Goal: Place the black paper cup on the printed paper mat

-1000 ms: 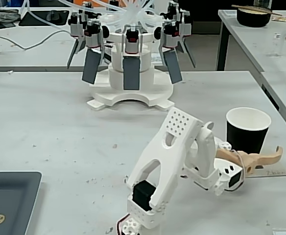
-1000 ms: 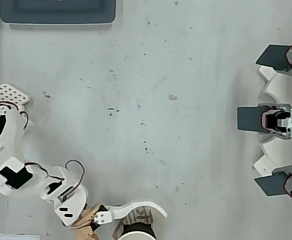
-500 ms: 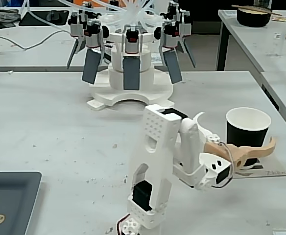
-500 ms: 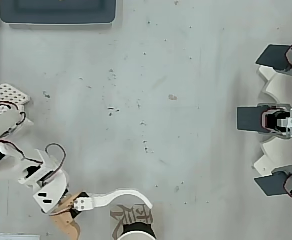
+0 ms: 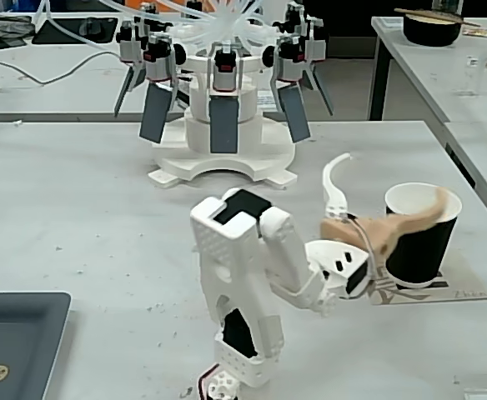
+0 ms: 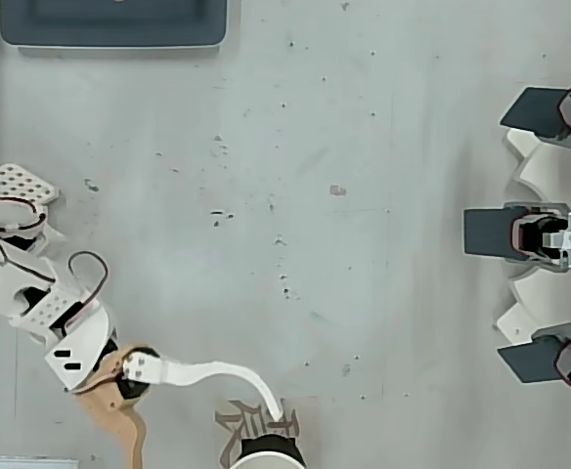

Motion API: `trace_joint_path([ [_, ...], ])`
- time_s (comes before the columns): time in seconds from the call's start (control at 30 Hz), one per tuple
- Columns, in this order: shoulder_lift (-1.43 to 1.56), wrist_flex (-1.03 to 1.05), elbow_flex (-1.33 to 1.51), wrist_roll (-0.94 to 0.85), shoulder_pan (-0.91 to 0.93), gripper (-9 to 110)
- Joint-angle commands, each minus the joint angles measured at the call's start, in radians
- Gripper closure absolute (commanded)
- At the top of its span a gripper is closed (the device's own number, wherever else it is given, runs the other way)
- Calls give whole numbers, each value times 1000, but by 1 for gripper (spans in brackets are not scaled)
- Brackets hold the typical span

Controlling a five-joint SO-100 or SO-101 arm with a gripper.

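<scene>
The black paper cup point(image 5: 419, 242) stands upright on the printed paper mat point(image 5: 464, 292) at the right of the table in the fixed view. In the overhead view only the cup's white rim point(image 6: 266, 455) shows at the bottom edge, with the mat's black print point(image 6: 239, 426) beside it. My gripper point(image 5: 394, 179) is open wide around the cup. The tan finger point(image 5: 410, 221) lies along the cup's near side up by the rim. The white curved finger point(image 6: 217, 373) ends close to the rim on the cup's other side. Whether either finger touches the cup is unclear.
A white stand with several dark paddles point(image 5: 223, 108) fills the far middle of the table, at the right edge point(image 6: 540, 234) from above. A dark grey tray point(image 5: 10, 342) lies at the near left. A dark bowl point(image 5: 431, 29) sits on another table.
</scene>
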Motion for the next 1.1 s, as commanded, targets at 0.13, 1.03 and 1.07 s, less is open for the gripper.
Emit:
trace_joint_path([
  [0.13, 189, -23, 51, 9, -124, 75],
  [1.03, 325, 241, 72, -84, -778, 88],
  [1.07, 314, 259, 55, -86, -795, 88],
])
